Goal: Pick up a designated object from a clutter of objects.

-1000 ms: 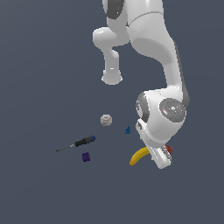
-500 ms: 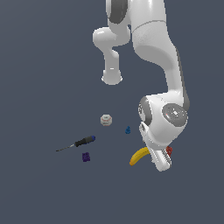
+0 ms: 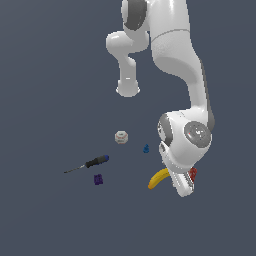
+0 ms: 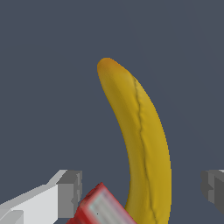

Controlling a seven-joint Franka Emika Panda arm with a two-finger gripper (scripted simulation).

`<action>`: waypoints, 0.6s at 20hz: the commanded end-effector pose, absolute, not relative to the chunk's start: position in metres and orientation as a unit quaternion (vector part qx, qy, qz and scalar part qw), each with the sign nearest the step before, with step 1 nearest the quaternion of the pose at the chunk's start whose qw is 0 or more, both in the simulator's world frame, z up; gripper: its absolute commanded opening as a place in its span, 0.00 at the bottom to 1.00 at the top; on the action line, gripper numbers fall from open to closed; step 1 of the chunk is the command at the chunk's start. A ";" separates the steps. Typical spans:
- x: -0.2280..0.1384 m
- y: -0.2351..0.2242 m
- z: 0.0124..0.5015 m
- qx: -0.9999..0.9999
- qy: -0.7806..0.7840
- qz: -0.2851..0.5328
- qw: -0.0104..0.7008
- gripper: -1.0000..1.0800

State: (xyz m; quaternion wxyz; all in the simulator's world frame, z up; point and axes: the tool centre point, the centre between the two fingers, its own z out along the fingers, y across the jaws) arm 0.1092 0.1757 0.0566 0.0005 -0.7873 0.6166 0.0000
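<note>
Pincer (image 4: 140, 188) fingers stand spread wide apart in the wrist view, one grey pad (image 4: 69, 194) on one side and the other pad at the far edge, with nothing clamped between them. The banana (image 4: 140, 144) runs lengthwise through the gap between the two pads, touching neither, its orange-brown tip pointing away from the camera toward 12 o'clock. A corner of the red can (image 4: 103, 209) pokes in just beside the banana, between it and the nearer pad; whether can and banana touch cannot be told.

From the exterior view, the arm's wrist (image 3: 186, 145) hangs low over the floor and hides the fingers, so the pincer itself cannot be made out there. The banana (image 3: 158, 179) sticks out from under the wrist toward 8 o'clock, and a sliver of the red can (image 3: 192, 174) shows at the wrist's 4 o'clock side. Taking the banana as centre, the tiny blue piece (image 3: 146, 148) lies near at 11 o'clock, the whitish round piece (image 3: 121, 137) farther out at 10 o'clock, and the screwdriver (image 3: 89, 163) and small purple block (image 3: 98, 179) well apart at 9 o'clock.
</note>
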 end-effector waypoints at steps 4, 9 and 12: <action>0.108 0.175 0.028 -0.786 0.618 0.000 0.000 0.96; 0.109 0.175 0.019 -0.786 0.618 0.000 0.000 0.96; 0.109 0.175 0.019 -0.786 0.618 0.000 0.000 0.00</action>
